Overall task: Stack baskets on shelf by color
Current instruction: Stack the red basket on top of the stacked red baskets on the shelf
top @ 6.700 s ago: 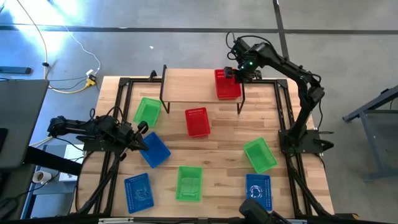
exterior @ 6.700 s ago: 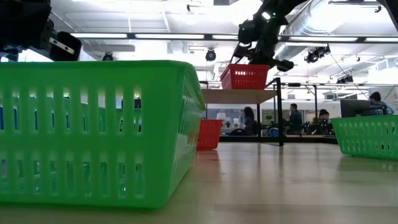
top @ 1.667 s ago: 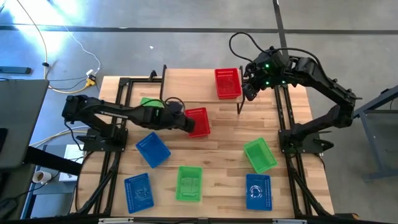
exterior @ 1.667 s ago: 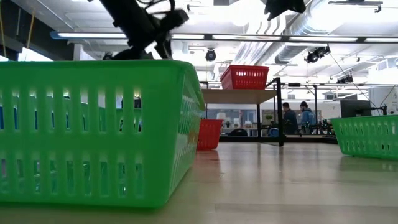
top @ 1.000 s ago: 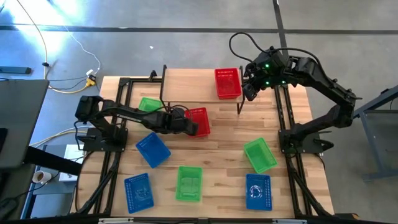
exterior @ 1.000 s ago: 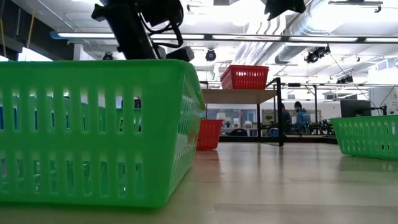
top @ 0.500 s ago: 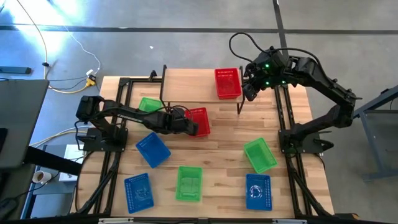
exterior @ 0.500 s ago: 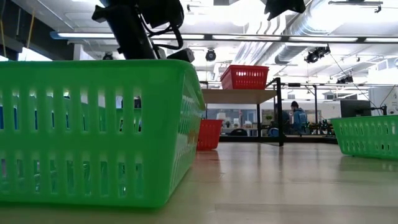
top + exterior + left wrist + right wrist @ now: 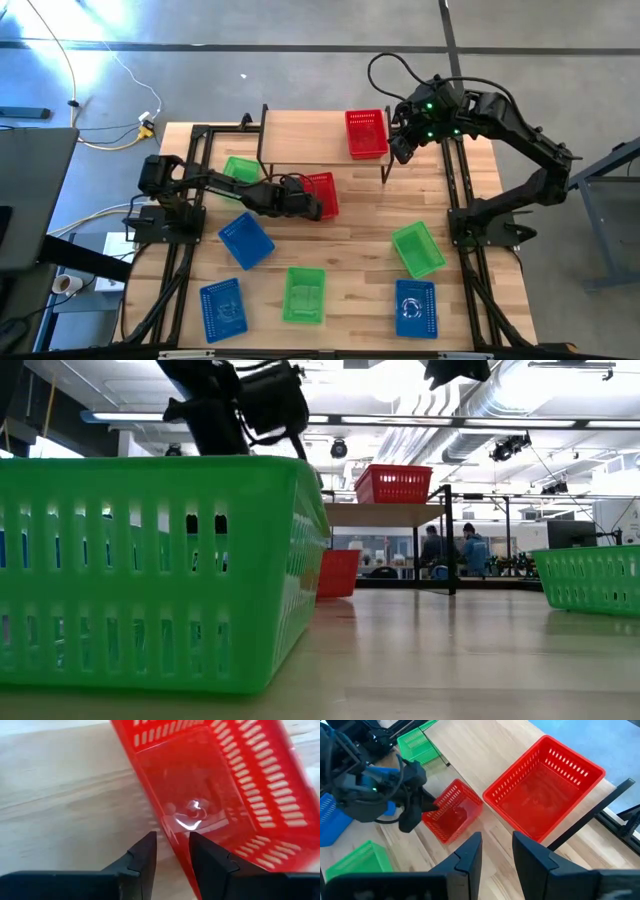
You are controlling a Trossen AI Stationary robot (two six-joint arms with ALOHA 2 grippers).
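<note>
As I brought my left claw [image 9: 171, 851] down from above the basket onto its near wall, the fingers straddled the rim of the red basket [image 9: 319, 194] lying on the surface [image 9: 360, 250], one finger outside and one inside, with only a narrow gap between them. I judged they were not yet pinched tight on the plastic. Over the last second or so my arm had slid closer along the surface and dropped lower, so the reach was done and the squeeze came next.

My right claw [image 9: 496, 851] hung just beside the shelf [image 9: 305, 135], fingers a little apart and holding nothing. It had risen and drawn back to the side since letting go of the other red basket [image 9: 366, 133], which sat on the shelf's right end. That one was the base for the red stack. The green and blue baskets lay scattered over the surface.
</note>
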